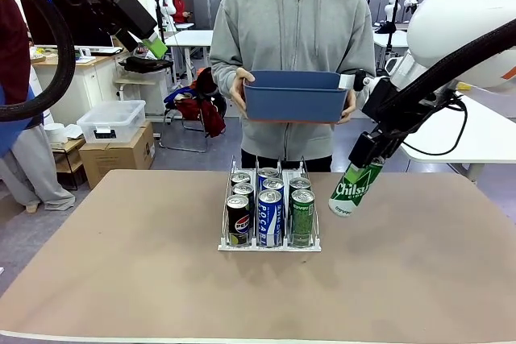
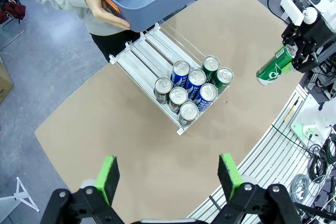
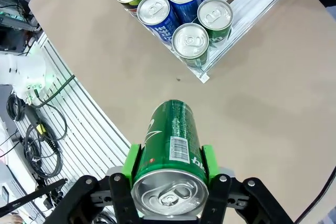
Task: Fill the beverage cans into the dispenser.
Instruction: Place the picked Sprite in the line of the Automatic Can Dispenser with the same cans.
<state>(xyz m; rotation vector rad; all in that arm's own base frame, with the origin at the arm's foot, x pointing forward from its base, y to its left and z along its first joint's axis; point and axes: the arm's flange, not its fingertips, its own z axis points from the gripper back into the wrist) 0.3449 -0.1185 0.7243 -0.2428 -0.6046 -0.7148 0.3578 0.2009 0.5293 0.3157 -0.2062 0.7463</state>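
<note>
Near edge of the table [image 1: 121, 279] is bare brown top on your side, w/ wide open room left and right of the dispenser [image 1: 270, 244], which sits mid-table, its short front end facing you. Its three lanes hold eight cans: black Pepsi can [image 1: 238, 221] at the front of the left lane w/ more behind it, blue can [image 1: 270, 218] front of the middle lane, green can [image 1: 302, 217] front of the right lane. In the left wrist view the far stretch of the rails, toward the person, is free of cans.

Your right gripper [image 1: 364, 156] is clamped on a green Chilsung can [image 1: 353, 189], held tilted in the air, right of the dispenser and above the table, apart from the rack. Right wrist view: green pads [image 3: 132, 163] press both sides of that can, silver top toward the camera, rack ahead across open tabletop.

Your left gripper [image 2: 168, 177] is high up w/ fingers spread wide, nothing between them; the dispenser lies ahead of it.

Far side: person stands at the table edge right behind the rack, both hands on a blue tub [image 1: 296, 95], w/ left hand [image 1: 239, 89] gripping its rim. Tub hangs over the rack's far end in the left wrist view.

Beyond: clear storage box [image 1: 111, 121] on cardboard boxes [image 1: 117, 155], white tables.
</note>
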